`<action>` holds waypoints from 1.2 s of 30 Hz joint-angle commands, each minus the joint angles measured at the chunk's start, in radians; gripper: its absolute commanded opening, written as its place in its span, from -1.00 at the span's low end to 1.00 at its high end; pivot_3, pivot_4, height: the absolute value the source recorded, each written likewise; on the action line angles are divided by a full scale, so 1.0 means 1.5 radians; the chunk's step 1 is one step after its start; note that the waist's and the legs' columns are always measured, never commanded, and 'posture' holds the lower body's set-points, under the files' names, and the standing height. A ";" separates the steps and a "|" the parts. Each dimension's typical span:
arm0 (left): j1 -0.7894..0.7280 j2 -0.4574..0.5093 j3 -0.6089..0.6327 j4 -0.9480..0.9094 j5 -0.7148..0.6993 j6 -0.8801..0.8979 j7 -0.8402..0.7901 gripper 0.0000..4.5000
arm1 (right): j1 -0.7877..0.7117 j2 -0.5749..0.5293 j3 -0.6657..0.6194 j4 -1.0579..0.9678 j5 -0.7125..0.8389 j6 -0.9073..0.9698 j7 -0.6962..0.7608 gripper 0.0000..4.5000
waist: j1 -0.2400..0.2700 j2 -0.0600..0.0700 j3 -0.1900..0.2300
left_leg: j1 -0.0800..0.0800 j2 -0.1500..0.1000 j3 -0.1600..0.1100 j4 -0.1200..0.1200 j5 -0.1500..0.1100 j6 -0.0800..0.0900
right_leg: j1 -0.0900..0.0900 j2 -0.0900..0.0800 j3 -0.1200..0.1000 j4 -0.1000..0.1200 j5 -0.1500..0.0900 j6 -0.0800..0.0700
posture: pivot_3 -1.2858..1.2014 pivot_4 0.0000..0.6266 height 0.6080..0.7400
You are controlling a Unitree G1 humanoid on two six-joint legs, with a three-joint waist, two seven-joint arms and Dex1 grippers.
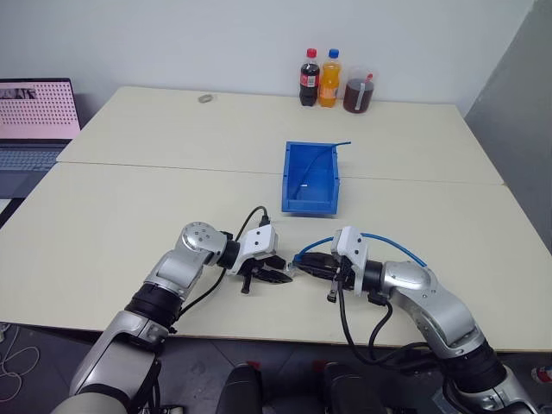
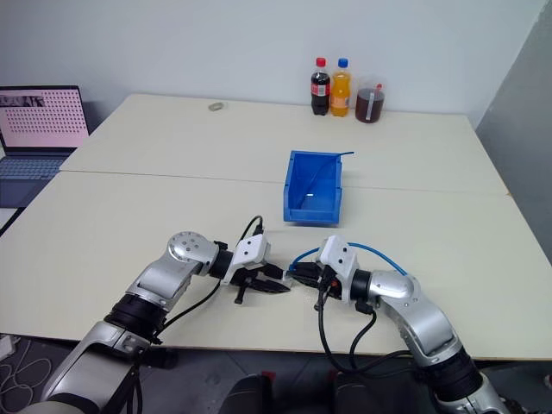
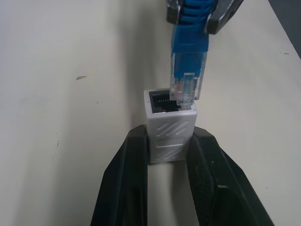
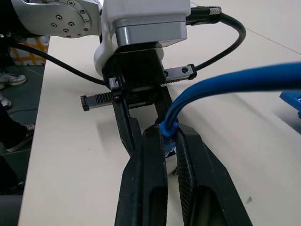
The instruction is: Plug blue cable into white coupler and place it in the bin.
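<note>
table (image 1: 129, 224): bin (image 1: 311, 178) behind, 3 bottles (image 1: 329, 79) far edge, laptop (image 1: 34, 116) left.

The bin (image 1: 311, 179) sits mid-bench (image 1: 129, 216), behind both pincers. Three drinks (image 1: 332, 82) stand at the far edge; a laptop (image 1: 34, 121) lies left.

Two cream tables (image 1: 172, 198) are pushed together against a plain white wall (image 1: 216, 34). A laptop (image 1: 34, 121) is seen at the left, three drink bottles (image 1: 332, 82) at the far edge.

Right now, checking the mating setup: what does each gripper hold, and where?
Left gripper clamps the white coupler by its sides; right gripper pinches the blue cable behind its plug.
</note>
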 commanded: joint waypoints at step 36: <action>0.022 -0.014 -0.019 0.009 0.034 0.007 0.005 -0.64 | -0.025 -0.018 0.060 0.013 -0.083 0.025 0.014 -0.99 | 0.000 0.001 -0.003 | 0.004 0.000 -0.001 0.001 0.000 0.000 | 0.005 0.000 -0.001 0.000 0.000 0.000 | 0.03 -0.52 1.00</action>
